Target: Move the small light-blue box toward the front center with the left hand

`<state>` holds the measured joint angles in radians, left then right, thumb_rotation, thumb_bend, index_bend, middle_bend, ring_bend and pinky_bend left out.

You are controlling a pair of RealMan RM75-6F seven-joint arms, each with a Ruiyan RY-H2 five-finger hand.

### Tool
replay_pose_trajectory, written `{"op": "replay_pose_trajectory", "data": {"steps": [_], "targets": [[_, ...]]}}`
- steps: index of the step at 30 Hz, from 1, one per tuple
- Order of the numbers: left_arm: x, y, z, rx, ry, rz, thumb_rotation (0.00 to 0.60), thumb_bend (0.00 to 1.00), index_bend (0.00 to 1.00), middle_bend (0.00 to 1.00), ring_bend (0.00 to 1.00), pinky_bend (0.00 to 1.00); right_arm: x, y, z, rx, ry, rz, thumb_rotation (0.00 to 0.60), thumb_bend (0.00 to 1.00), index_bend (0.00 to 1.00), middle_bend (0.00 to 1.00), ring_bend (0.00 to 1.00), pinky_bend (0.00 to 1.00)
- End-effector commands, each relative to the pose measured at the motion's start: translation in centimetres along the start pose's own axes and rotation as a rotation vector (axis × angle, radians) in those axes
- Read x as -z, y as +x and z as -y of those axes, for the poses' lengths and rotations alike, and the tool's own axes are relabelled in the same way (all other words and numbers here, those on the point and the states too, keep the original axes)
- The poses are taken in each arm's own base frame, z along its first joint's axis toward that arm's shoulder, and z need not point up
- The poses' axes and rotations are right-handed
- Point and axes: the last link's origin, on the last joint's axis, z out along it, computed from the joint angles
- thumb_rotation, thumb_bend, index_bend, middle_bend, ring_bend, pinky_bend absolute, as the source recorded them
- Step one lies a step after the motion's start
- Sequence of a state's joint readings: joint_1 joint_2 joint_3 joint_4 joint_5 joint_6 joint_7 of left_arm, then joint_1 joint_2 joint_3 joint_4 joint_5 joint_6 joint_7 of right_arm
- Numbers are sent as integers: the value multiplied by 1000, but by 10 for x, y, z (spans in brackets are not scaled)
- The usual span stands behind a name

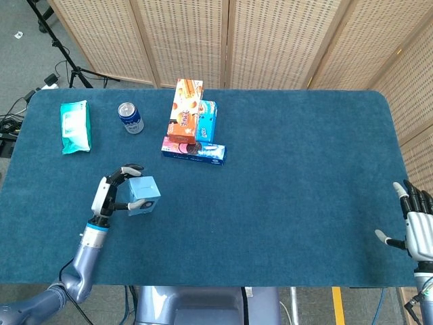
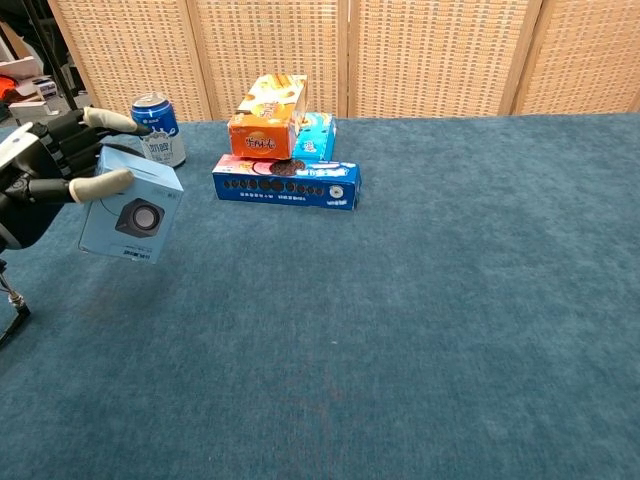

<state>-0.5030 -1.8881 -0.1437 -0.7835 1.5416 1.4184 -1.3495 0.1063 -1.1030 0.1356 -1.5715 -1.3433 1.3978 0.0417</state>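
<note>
Left hand (image 1: pixel 108 196) holds the small light-blue cardboard box (image 1: pixel 143 195) above the blue felt table (image 1: pixel 284 176).
Head view: its fingers grip the box at front left; the right hand (image 1: pixel 418 227) rests at the table's right edge, fingers spread, holding nothing. Chest view: the box (image 2: pixel 131 205) hangs tilted, clear of the table (image 2: pixel 400 330), in the left hand (image 2: pixel 40 175).

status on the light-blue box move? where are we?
Done: the left hand grips the small light-blue box and has it lifted off the table.
In hand: the box hangs over the left side of the table, in front of the soda can and left of the stacked snack boxes.
Left: carry it to the front center, set it down, let go. The right hand is idle at the right edge.
</note>
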Motion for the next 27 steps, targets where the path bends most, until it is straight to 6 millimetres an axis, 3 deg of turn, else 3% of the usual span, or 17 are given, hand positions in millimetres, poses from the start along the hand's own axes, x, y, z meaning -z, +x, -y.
{"op": "replay_pose_trajectory", "data": {"steps": [1,9,12,14,16,19,22,27], "targets": [[2,0,5,0,21,-6,600,0,437,374,377,504,0,0,0,-1,-1,0,600,0,0,0,0,0],[8,3,17,-32,89,-14,600,0,436,364,376,503,0,1,-1,-3,-3,-2,600,0,0,0,0,0],[11,5,22,-56,119,-5,600,0,433,284,326,490,1,1,-1,-5,-3,-4,600,0,0,0,0,0],[20,8,29,-101,179,54,600,0,419,164,187,416,1,2,-1,-6,-2,-5,600,0,0,0,0,0],[23,10,30,-112,194,70,600,0,333,30,31,271,1,2,-1,-6,-2,-5,600,0,0,0,0,0],[27,14,29,-129,199,82,600,0,193,0,0,129,2,2,-1,-5,0,-6,600,0,0,0,0,0],[33,21,19,-134,149,57,600,0,100,0,0,79,2,2,0,-5,2,-8,600,0,0,0,0,0],[46,29,-1,-137,50,35,600,0,73,0,0,64,3,2,1,-3,7,-9,600,0,0,0,0,0]]}}
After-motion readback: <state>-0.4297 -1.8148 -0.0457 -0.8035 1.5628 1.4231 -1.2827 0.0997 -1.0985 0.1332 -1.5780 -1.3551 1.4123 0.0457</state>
